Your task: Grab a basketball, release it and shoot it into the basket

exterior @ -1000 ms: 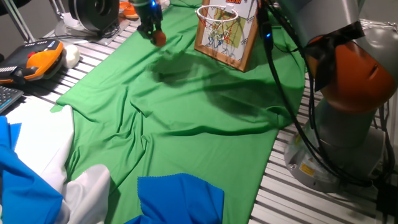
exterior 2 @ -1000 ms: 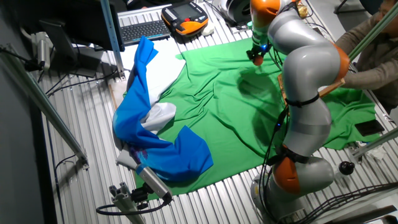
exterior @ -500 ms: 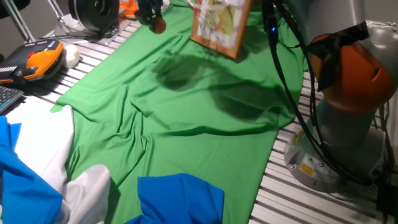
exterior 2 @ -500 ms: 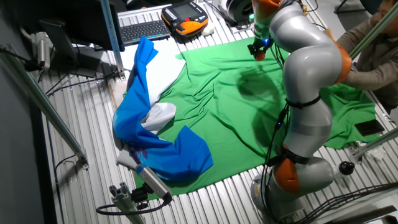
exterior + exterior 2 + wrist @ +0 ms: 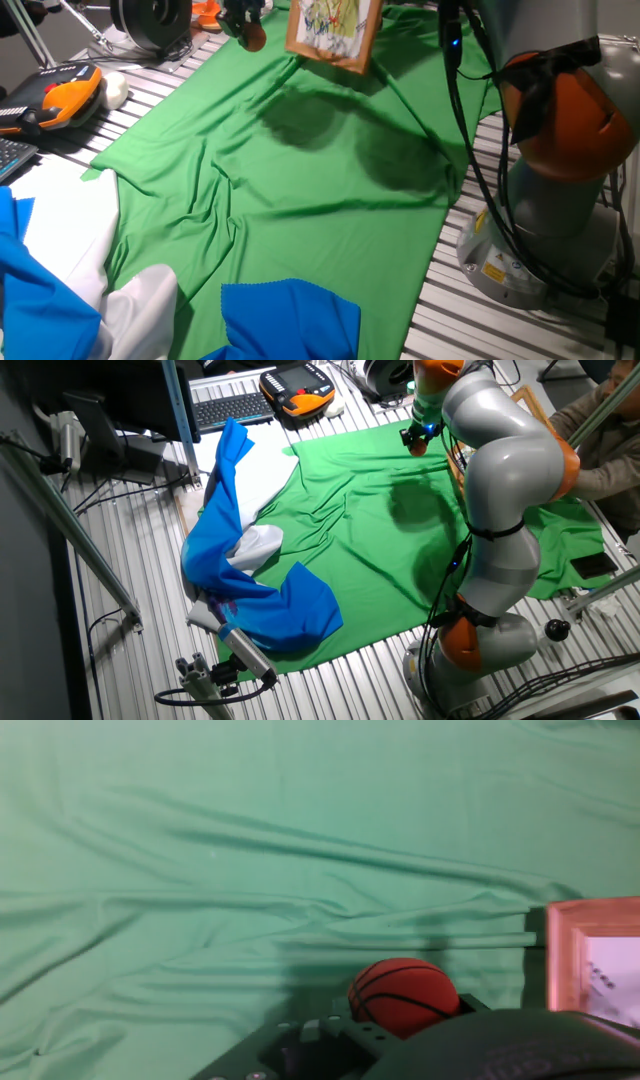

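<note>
At the top edge of one fixed view, my gripper (image 5: 243,22) pinches the basketball (image 5: 252,37), held clear above the green cloth (image 5: 300,170). Since a second ago I have carried the ball up and back, and the basket's wooden-framed backboard (image 5: 330,30) has slid leftward in the frame, tilted, with its rim and net now cut off by the top edge. I judge the lift done and the release to be next, though I cannot see the hoop here to check my aim

In the other fixed view, my gripper (image 5: 418,438) sits at the far edge of the cloth (image 5: 380,530), a little farther back than before; the ball is only an orange speck there, and my own arm (image 5: 500,480) hides most of the backboard

In the hand view, the basketball (image 5: 402,995) sits low between my fingers, its dark lines plain, with the cloth (image 5: 250,850) beneath. Only a corner of the wooden frame (image 5: 563,955) shows at right; the rim is out of sight
</note>
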Controlling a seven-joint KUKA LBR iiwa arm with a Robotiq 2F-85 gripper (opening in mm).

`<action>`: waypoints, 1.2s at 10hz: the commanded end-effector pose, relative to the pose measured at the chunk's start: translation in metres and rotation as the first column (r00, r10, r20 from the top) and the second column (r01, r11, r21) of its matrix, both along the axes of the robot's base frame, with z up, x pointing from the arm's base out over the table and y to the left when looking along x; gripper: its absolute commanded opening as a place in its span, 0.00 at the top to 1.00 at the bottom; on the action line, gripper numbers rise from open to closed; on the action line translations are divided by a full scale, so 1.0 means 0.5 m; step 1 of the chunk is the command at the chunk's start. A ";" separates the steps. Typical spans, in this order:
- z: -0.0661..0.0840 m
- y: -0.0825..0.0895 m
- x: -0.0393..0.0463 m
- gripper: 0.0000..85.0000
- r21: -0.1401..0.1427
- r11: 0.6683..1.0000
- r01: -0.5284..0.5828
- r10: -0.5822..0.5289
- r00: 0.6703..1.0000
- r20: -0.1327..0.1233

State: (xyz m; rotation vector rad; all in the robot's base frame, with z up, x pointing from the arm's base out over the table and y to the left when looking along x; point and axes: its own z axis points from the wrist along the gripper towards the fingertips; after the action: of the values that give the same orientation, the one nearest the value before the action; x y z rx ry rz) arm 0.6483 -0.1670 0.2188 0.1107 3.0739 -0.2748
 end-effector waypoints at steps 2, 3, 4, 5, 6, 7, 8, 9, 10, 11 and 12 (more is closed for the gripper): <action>0.000 0.000 0.000 1.00 -0.003 1.000 -0.006 0.006 1.000 -0.018; 0.000 0.000 0.000 1.00 -0.004 1.000 -0.010 0.010 1.000 -0.030; 0.000 0.000 0.000 1.00 -0.009 1.000 -0.015 0.015 0.999 -0.042; 0.000 0.000 0.000 1.00 -0.004 1.000 -0.016 0.016 0.998 -0.054; 0.000 0.000 0.000 1.00 -0.007 1.000 -0.023 0.022 0.997 -0.070; 0.000 0.000 0.000 1.00 -0.006 1.000 -0.031 0.030 0.997 -0.077; 0.015 -0.016 -0.006 1.00 -0.001 0.999 -0.040 0.039 0.995 -0.088; 0.035 -0.041 -0.015 1.00 0.018 0.999 -0.044 0.046 0.994 -0.096; 0.050 -0.065 -0.025 1.00 0.035 0.998 -0.045 0.049 0.994 -0.099; 0.059 -0.075 -0.032 1.00 0.030 0.998 -0.048 0.051 0.994 -0.099; 0.066 -0.080 -0.040 1.00 0.029 0.998 -0.048 0.051 0.994 -0.099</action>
State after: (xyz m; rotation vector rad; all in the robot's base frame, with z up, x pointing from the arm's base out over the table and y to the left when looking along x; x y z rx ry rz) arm 0.6274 -0.2074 0.2523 0.0225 3.1744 -0.2457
